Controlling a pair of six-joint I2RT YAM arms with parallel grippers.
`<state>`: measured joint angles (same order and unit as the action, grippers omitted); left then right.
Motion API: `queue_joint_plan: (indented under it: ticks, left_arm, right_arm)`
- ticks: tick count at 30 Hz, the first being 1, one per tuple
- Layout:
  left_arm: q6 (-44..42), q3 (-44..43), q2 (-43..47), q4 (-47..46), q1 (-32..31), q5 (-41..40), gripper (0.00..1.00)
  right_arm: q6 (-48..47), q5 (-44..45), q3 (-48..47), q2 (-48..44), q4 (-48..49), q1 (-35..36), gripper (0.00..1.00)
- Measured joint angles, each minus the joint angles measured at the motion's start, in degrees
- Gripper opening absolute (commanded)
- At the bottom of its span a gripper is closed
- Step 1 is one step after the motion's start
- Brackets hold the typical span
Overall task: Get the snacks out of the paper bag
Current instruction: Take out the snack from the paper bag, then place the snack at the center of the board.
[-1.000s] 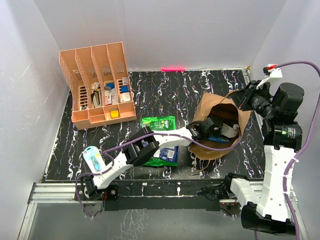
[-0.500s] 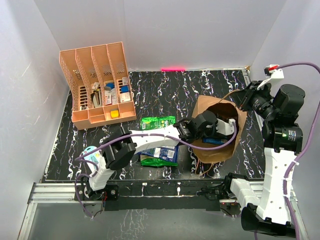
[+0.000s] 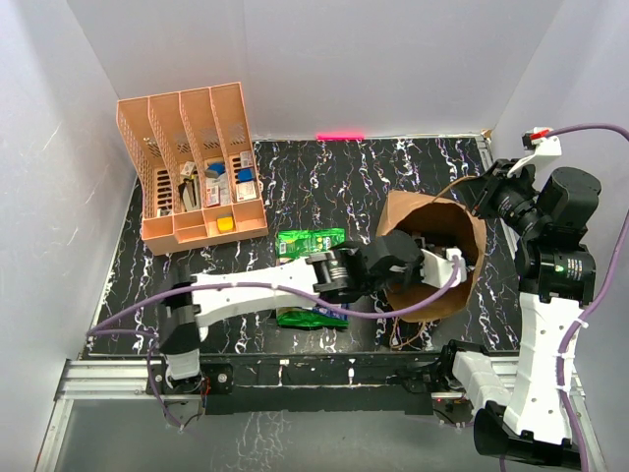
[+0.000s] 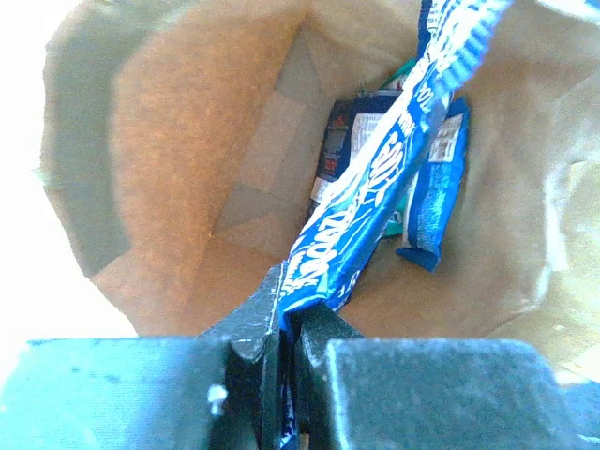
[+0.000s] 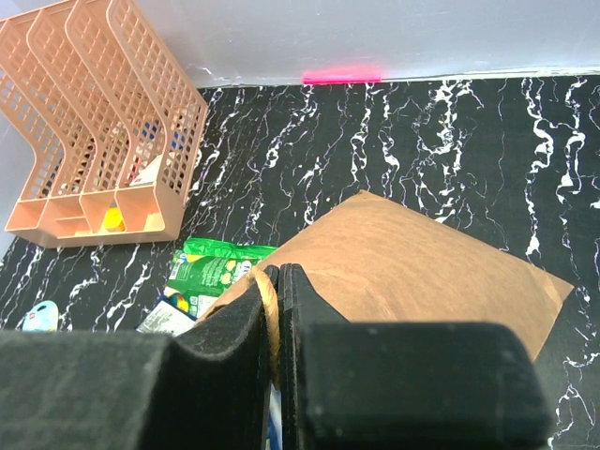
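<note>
The brown paper bag [image 3: 470, 258] stands open on the marbled table at the right. My right gripper [image 5: 278, 277] is shut on its twisted paper handle [image 5: 268, 305] and holds the bag's far side [image 5: 412, 262] up. Inside the bag my left gripper [image 4: 289, 314] is shut on the end of a long blue snack packet [image 4: 375, 187]. From above, that gripper [image 3: 432, 267] sits in the bag's mouth. More blue packets [image 4: 436, 187] lie at the bag's bottom. On the table left of the bag lie a green packet [image 3: 311, 242] and another snack [image 3: 310, 317], partly under my left arm.
A peach-orange file organiser [image 3: 197, 162] with small stationery stands at the back left. A light-blue oval gadget [image 5: 39, 317] lies near the front left. White walls close in the table on three sides.
My left arm has risen, and its gripper has shut on the blue packet. The bag's mouth has shifted slightly. My right gripper has kept the handle.
</note>
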<state>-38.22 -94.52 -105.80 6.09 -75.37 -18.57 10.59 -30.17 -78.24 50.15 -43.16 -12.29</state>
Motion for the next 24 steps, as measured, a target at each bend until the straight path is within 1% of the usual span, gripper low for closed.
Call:
queue_joint_plan:
  ticks: [7, 11, 14, 15, 19, 24]
  left_arm:
    - [7.9, 0.2, 15.2, 8.4, -1.3, 2.6, 0.00]
    - [12.6, 0.1, 23.9, 13.0, -1.3, 3.0, 0.00]
    - [15.8, -0.9, 29.7, 18.2, -1.2, 2.7, 0.00]
    - [16.3, -1.1, 30.5, 19.1, -1.2, 2.5, 0.00]
    - [18.9, -2.5, 34.2, 25.6, -1.2, -1.0, 0.00]
    - [20.4, -1.1, 36.9, 33.6, -1.2, -9.7, 0.00]
  right_arm:
    - [0.0, 0.3, 0.0, -0.3, 0.0, 0.1, 0.08]
    - [0.0, 0.3, 0.0, -0.3, 0.0, 0.1, 0.08]
    - [0.0, 0.3, 0.0, -0.3, 0.0, 0.1, 0.08]
    - [0.0, 0.3, 0.0, -0.3, 0.1, 0.1, 0.08]
    - [0.0, 0.3, 0.1, -0.5, 0.1, 0.2, 0.08]
    - [-0.1, 0.3, 0.1, -0.7, 0.2, 0.2, 0.08]
